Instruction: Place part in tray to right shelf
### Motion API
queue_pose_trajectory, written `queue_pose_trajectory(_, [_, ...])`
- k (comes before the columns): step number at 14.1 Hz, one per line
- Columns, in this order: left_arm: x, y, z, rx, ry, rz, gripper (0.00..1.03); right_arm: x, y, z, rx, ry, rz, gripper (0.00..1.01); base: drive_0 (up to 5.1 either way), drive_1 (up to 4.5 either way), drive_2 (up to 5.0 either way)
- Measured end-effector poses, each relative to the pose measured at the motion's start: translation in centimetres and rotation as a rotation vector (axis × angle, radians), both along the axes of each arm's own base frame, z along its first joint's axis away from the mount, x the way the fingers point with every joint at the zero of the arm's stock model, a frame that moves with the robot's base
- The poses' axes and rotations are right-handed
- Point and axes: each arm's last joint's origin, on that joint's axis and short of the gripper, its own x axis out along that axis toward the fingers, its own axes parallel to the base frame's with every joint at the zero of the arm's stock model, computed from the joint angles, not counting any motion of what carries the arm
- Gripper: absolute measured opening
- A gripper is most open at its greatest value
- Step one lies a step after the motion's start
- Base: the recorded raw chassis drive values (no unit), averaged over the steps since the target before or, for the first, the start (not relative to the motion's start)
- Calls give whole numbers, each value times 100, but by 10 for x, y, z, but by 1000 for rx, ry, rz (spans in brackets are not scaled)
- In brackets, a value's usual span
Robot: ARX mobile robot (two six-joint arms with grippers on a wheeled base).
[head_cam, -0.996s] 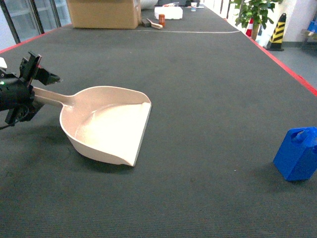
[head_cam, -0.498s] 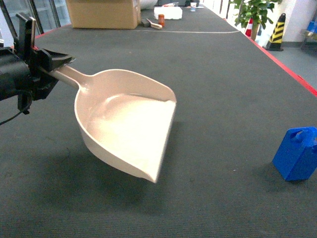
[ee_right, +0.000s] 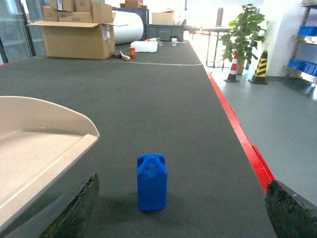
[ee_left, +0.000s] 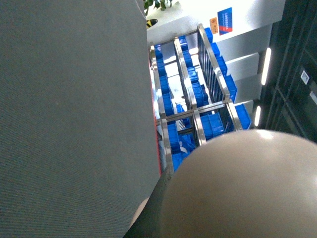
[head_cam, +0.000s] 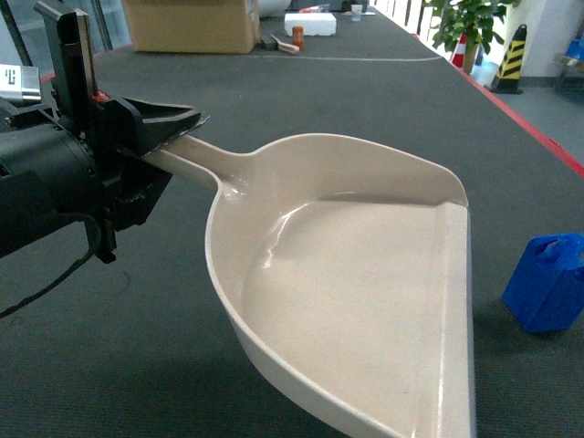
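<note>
Ribbed dark mat (head_cam: 365, 119), left hand (head_cam: 169, 123) gripping glossy tray (head_cam: 365, 301) (handle), right hand (ee_right: 181, 208) spread, boxy part (ee_right: 152, 181)

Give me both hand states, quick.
Left hand: shut on the tray handle.
Right hand: open, holding nothing; part stands ahead between its fingers.

The rounded beige underside of the tray (ee_left: 242, 191) is filling the lower right of the left wrist view, close to the lens and blurred. Dark grey ribbed matting (ee_left: 69, 109) is covering the left half of the frame, ending along a thin red edge strip (ee_left: 159, 148). Past that edge, a metal rack (ee_left: 190, 106) is showing silver rails and rows of blue crates (ee_left: 198, 91). A blue sign (ee_left: 225, 19) is hanging on a white wall near the top.
</note>
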Motion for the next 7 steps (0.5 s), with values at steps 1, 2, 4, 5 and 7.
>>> queue_pose_trajectory(1, [0, -1, 0, -28, 16, 2, 15, 0, 0, 0, 0, 0, 0, 98, 0, 0, 0])
queue_pose_trajectory(2, [0, -1, -2, -45, 32, 6, 15, 0, 0, 0, 0, 1, 0, 98, 0, 0, 0])
queue_pose_trajectory(4, [0, -1, -2, -59, 41, 11, 15, 0, 0, -2, 3, 97, -47, 98, 0, 0, 0])
queue_pose_trajectory(5, [0, -1, -2, -59, 42, 10, 15, 18, -5, 2, 2, 209, -143, 98, 0, 0, 0])
queue_pose_trajectory(7, [0, -2, -2, -61, 44, 6, 15, 59, -9, 21, 18, 217, -140, 98, 0, 0, 0])
